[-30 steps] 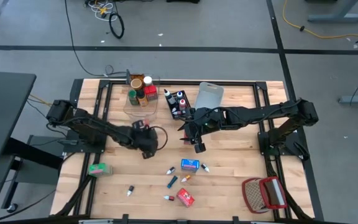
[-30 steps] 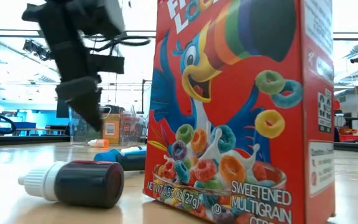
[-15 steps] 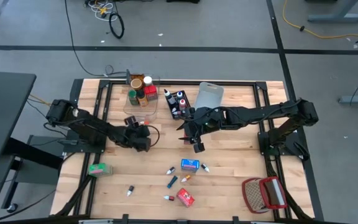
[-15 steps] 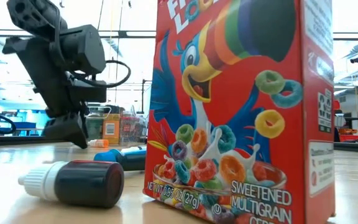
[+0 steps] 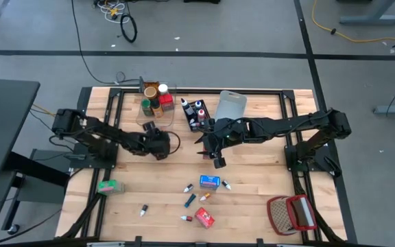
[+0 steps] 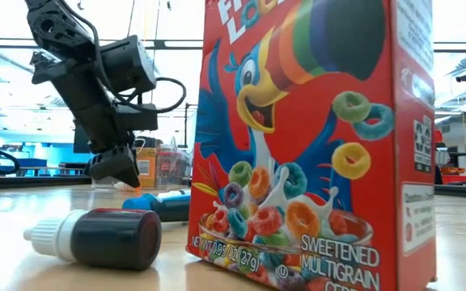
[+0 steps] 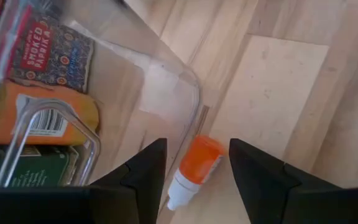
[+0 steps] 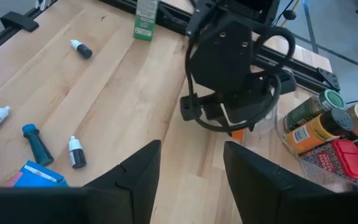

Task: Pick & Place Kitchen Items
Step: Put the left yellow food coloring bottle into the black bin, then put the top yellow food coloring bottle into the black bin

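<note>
A small orange-bodied bottle (image 7: 194, 168) with a white tip lies on its side on the table, against the near corner of the clear bin (image 7: 166, 81). My left gripper (image 7: 197, 149) is open, low over it, with one finger on either side and not touching it. In the low view the left gripper (image 6: 113, 171) hangs just above the bottle (image 6: 128, 186). My right gripper (image 5: 218, 162) hovers open and empty over the table's middle. A blue box (image 5: 209, 181), a red box (image 5: 205, 219), a green box (image 5: 110, 186) and several tiny tubes lie toward the near edge.
The clear bin (image 5: 156, 108) holds jars and a paprika tin. A black bin (image 5: 197, 114) with small bottles and a grey-blue bin (image 5: 230, 104) stand at the far middle. A red-and-white wire basket (image 5: 292, 214) sits at the near right corner. The table's right half has bare wood only between the things there.
My left gripper has moved toward the table's far edge and the clear bin, sunk lower and tipped its fingers further down, ending astride the orange bottle. Its finger gap looks the same. My right gripper and the items have stayed put.
</note>
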Controlling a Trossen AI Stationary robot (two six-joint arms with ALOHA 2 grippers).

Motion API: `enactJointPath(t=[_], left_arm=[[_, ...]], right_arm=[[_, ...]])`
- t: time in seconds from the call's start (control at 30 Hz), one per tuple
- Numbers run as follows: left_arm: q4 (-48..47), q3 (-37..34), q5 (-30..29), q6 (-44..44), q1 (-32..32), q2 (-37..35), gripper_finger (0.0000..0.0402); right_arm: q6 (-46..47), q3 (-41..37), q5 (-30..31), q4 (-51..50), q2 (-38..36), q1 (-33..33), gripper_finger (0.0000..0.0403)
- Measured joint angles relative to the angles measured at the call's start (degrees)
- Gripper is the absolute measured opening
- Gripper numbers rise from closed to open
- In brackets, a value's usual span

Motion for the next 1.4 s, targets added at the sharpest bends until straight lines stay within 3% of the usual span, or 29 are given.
enactJointPath(t=[0.2,0.43,0.6,0.83,1.1,1.27,1.4], left_arm=[[-0.26,0.11,3.16,4.48,1.75,-0.13,0.0185],[-3.58,0.20,6.41,4.47,1.69,-0.15,0.0185],[-3.09,0.00,12.33,2.03,-0.23,0.00,0.0184],[-3.70,0.77,9.31,0.59,-3.18,0.18,0.0182],[-8.25,6.65,14.74,-0.45,-5.65,0.35,0.0151],[-13.24,9.38,9.93,-0.55,-6.12,0.33,0.0144],[-14.78,9.40,9.51,-0.12,-5.17,0.36,0.0162]], right_arm=[[0.00,0.00,0.01,0.02,0.00,-0.02,0.0188],[-0.02,0.00,0.00,0.02,0.00,-0.01,0.0188],[-0.07,0.00,0.01,0.02,0.00,0.00,0.0188],[-0.48,0.00,0.01,0.02,0.00,0.00,0.0188],[-0.48,0.00,0.01,-0.07,0.00,-0.02,0.0188],[-0.48,0.00,0.01,-0.09,0.00,0.00,0.0188],[-0.48,0.00,0.01,-0.11,0.00,0.00,0.0188]])
